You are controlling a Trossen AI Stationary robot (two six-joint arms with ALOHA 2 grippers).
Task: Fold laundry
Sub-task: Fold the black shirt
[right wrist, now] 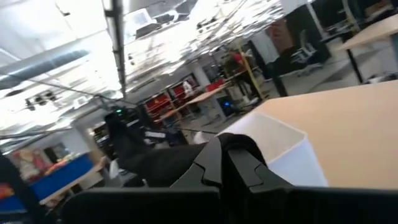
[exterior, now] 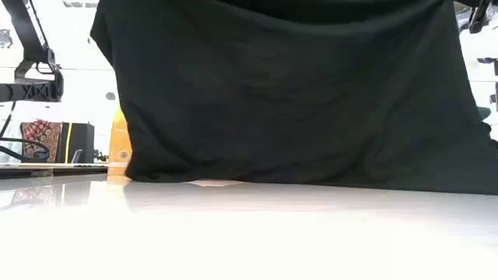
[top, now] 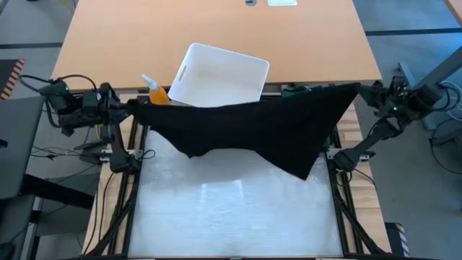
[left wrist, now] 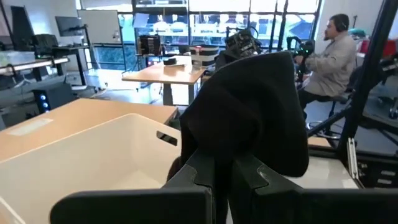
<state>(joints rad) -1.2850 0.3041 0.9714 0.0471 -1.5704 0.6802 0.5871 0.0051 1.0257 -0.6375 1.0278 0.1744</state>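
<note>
From above, I have the black garment (top: pixel 253 133) stretched between my two grippers over the far end of the white table (top: pixel 231 217). My left gripper (top: pixel 128 108) pinches one corner near the orange bottle (top: pixel 155 91); my right gripper (top: pixel 359 92) pinches the opposite corner. The cloth sags unevenly, with a long point hanging toward the right side. The bin (top: pixel 220 76) sits just behind the hanging cloth. My worry here: if I swing the cloth back, it could brush the bottle and tip it, or snag the bin's rim.

In the low view, the garment (exterior: pixel 296 93) hangs like a curtain and its lower edge appears to meet the table (exterior: pixel 249 233). If I lay it down as it is, the uneven hem could bunch and crease.

From my left wrist, my fingers (left wrist: pixel 205 171) are closed tight on a thick bundle of cloth (left wrist: pixel 249 106), with the bin (left wrist: pixel 93 168) below. A person (left wrist: pixel 333 53) sits well beyond the table. That bundle means a gathered grip, so the corner may slip or unfold crooked.

From my right wrist, my fingers (right wrist: pixel 239 165) are clamped on a thin fold of cloth (right wrist: pixel 161 162); a hard pull apart could tear it free.
</note>
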